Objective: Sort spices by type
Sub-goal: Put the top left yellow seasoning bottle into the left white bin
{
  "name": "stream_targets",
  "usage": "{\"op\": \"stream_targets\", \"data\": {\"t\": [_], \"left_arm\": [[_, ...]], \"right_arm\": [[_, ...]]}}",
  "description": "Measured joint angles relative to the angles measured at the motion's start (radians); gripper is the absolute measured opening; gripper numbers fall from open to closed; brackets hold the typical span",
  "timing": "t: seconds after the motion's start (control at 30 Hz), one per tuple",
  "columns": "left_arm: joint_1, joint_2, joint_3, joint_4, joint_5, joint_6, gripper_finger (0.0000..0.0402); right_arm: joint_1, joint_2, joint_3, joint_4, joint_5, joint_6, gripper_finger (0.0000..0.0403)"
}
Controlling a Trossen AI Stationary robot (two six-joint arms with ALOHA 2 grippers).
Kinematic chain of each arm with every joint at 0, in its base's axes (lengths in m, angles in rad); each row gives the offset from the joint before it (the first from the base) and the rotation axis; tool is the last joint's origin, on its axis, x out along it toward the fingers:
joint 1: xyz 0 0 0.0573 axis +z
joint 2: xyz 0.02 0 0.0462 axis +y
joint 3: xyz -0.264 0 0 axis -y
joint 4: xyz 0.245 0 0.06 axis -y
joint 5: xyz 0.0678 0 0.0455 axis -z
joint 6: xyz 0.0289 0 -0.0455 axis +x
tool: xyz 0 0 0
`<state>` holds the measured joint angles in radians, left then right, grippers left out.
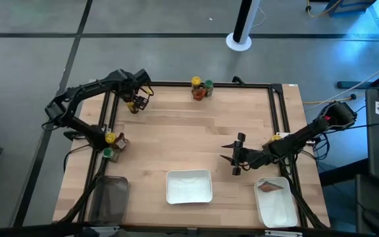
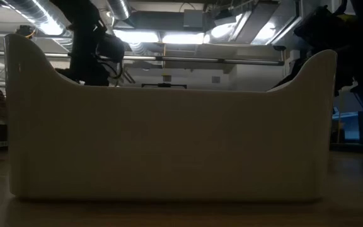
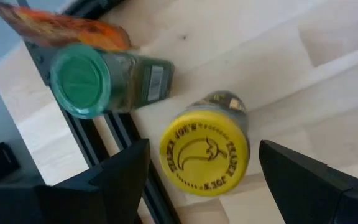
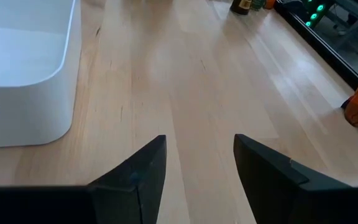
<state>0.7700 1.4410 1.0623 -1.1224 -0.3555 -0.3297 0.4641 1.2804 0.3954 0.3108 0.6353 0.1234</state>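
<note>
In the left wrist view a yellow-capped spice jar (image 3: 204,149) stands upright on the wood, close to the black rail. Beside it stands a green-capped jar (image 3: 79,78), and beyond that lies an orange packet (image 3: 73,28). My left gripper (image 3: 204,186) hangs open just above them, near the table's far left corner (image 1: 137,103). It points steeply down, one finger on either side of the yellow cap, touching nothing. My right gripper (image 1: 229,155) waits open over bare wood (image 4: 197,162), between the two white trays.
One white tray (image 1: 189,186) sits at the near middle and fills the low view (image 2: 169,145). Another (image 1: 275,201), at the near right, holds a reddish packet (image 1: 267,187). A dark bin (image 1: 108,197) stands near left. More spices stand at the far edge (image 1: 201,87) and by the left arm's base (image 1: 109,146).
</note>
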Motion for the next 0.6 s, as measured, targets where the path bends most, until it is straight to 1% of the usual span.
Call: {"op": "stream_targets", "data": {"t": [0.13, 0.23, 0.47, 0.6], "left_arm": [[0.019, 0.0, -0.034, 0.046, 0.003, 0.013, 0.0291], [0.024, 0.0, -0.055, 0.089, 0.034, 0.027, 0.0291], [0.024, 0.0, -0.112, 0.122, 0.073, 0.043, 0.0291], [0.024, 0.0, -0.124, 0.133, 0.083, 0.049, 0.029]], "right_arm": [[0.0, 0.0, 0.0, 0.0, 0.0, 0.0, 0.0189], [0.0, 0.0, 0.0, 0.0, 0.0, 0.0, 0.0189], [0.0, 0.0, 0.0, 0.0, 0.002, 0.0, 0.0189], [0.0, 0.0, 0.0, 0.001, 0.004, -0.001, 0.0189]]}}
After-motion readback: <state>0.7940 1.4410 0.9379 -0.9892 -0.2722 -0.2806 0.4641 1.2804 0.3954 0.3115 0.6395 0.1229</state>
